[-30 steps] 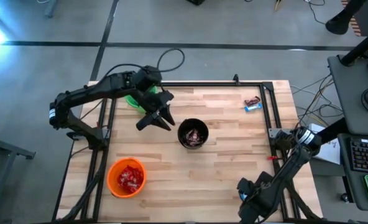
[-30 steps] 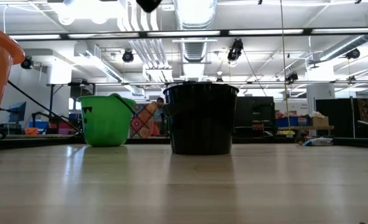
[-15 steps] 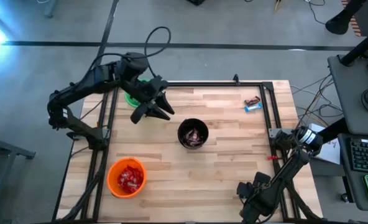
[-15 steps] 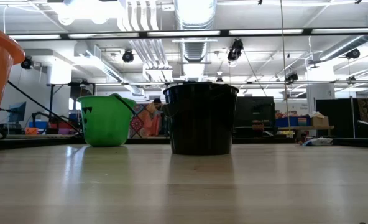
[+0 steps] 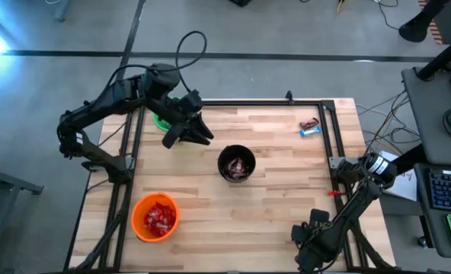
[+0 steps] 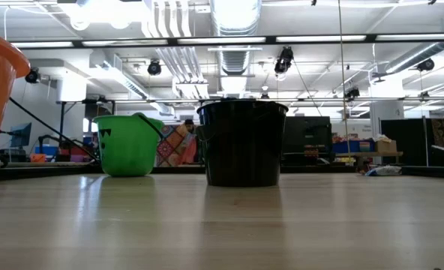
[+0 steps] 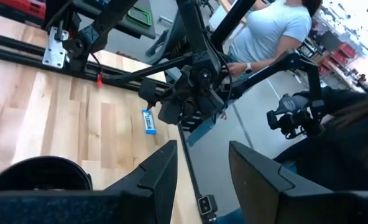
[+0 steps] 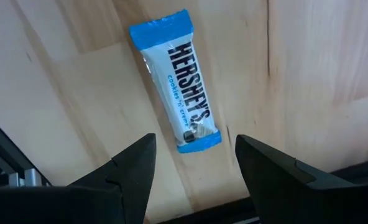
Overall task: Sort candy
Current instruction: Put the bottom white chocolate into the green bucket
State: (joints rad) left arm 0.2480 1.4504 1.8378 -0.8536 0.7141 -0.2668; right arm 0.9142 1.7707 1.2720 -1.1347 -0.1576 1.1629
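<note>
Near the table's near right corner a blue-and-white candy bar (image 8: pixel 178 87) lies flat on the wood, also visible from the left wrist (image 7: pixel 148 121). My right gripper (image 8: pixel 193 171) hangs open above it, pointing down, its fingers on either side of the bar's near end without touching it. Two more candies, a brown one (image 5: pixel 309 122) and a blue one (image 5: pixel 310 132), lie at the far right. My left gripper (image 5: pixel 187 140) is open and empty, raised over the far left of the table beside the green cup (image 5: pixel 162 122).
A black cup (image 5: pixel 236 164) with dark candy stands mid-table. An orange cup (image 5: pixel 156 216) with red candy stands near left. A black frame rail (image 5: pixel 334 144) runs along the right edge. A person in a light shirt (image 7: pixel 271 31) stands beyond the table's right side.
My left gripper has risen nearly straight up, near the green cup, rolling a little. It has stayed open and empty. The cups and candies have not moved.
</note>
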